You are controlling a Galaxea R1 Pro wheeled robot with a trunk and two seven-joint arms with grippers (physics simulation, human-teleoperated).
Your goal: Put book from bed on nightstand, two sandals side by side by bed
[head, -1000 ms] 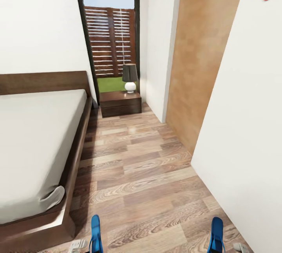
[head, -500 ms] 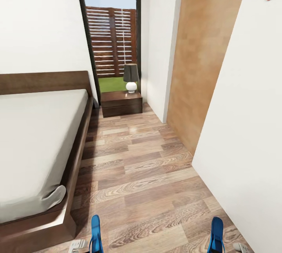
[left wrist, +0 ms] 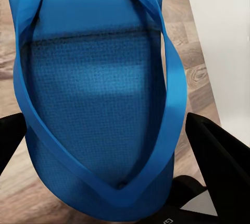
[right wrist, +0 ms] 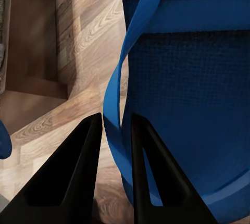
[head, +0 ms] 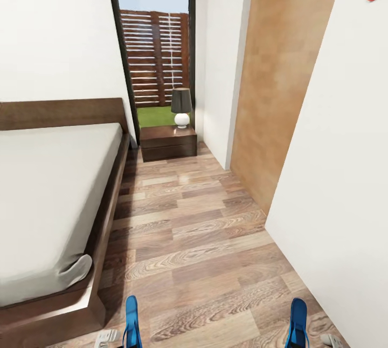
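Two bright blue sandals hang in my grippers at the bottom of the head view, the left sandal (head: 131,318) near the bed's foot corner and the right sandal (head: 298,321) near the white wall. My left gripper (left wrist: 107,121) is shut across the width of its sandal (left wrist: 94,88), one black finger on each side. My right gripper (right wrist: 115,117) is shut on the thin strap of the other sandal (right wrist: 192,78). The bed (head: 48,186) lies at the left, its white mattress bare. A dark-brown nightstand (head: 168,143) stands beyond it by the window. The book is out of view.
A small lamp (head: 181,105) with a dark shade sits on the nightstand. A strip of wood-plank floor (head: 194,229) runs between the bed frame and the right-hand white wall (head: 334,175) with its brown wooden door (head: 280,78). A tall dark-framed window (head: 156,40) is at the back.
The head view has drifted slightly, so the room has shifted a little to the right in the picture. Both sandals stay held in the same places.
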